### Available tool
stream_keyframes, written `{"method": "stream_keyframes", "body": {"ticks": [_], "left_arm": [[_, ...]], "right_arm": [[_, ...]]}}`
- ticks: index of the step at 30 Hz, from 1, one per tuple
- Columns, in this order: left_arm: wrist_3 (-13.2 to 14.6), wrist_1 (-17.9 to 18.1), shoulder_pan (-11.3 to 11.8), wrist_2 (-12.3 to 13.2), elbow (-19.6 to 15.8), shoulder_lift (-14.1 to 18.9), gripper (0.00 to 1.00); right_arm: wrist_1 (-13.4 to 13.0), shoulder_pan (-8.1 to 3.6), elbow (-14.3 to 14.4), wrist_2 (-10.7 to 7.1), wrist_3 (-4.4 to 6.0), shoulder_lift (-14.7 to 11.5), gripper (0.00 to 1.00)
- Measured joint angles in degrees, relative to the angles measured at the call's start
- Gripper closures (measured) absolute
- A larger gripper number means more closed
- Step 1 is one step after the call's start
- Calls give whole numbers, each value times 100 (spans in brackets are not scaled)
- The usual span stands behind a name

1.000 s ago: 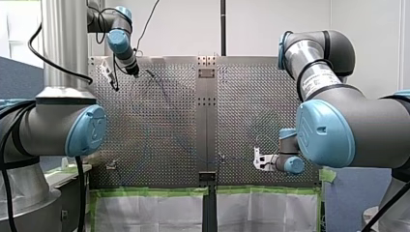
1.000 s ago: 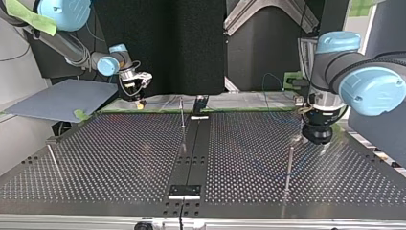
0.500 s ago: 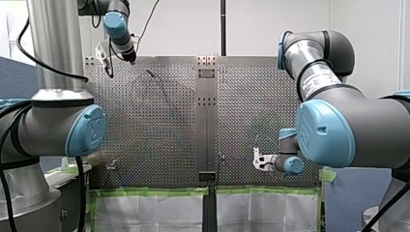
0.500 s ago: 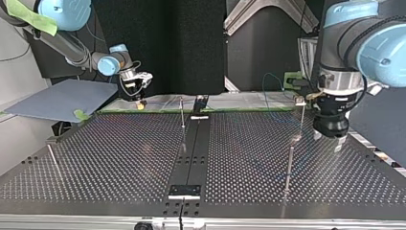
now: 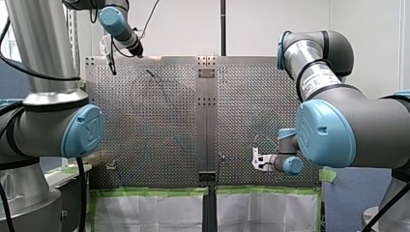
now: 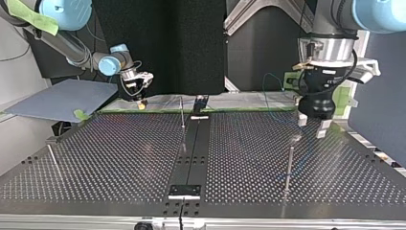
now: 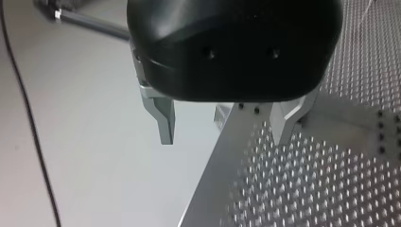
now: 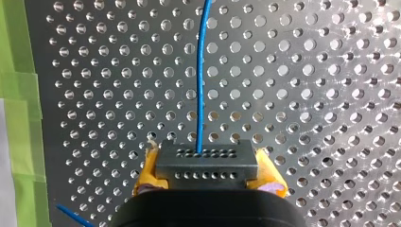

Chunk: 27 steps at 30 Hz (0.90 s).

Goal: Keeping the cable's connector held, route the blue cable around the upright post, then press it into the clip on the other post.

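Retreat of the left pincer (image 6: pixel 311 125) from the tabletop (image 6: pixel 119 158), wide and empty; right pincer (image 8: pixel 208 176) holds the connector (image 8: pixel 206 158), so blue cable (image 8: pixel 201 85) routing waits.

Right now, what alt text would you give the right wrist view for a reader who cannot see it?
My right gripper, yellow pads showing, is shut on a dark grey connector, from which the blue cable runs straight ahead over the perforated table. Green tape lines the table's edge beside it.

blue cable (image 8: pixel 200 71) cut off at frame edge, elsewhere too faint to trace
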Motion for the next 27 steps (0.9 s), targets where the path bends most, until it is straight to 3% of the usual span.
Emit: {"method": "stream_keyframes", "body": {"ticks": [6, 14, 20, 27], "left_arm": [[262, 326, -144, 281, -322, 277, 0], [545, 714, -347, 367, -714, 325, 0], [558, 1025, -610, 339, -1022, 278, 0], [563, 1364, -944, 59, -1361, -16, 0]], "right_arm": [[7, 4, 0, -1, -6, 0, 100], [17, 3, 0, 0, -4, 1, 100], [18, 4, 1, -1, 0, 0, 100], [18, 16, 1, -1, -6, 0, 100]]}}
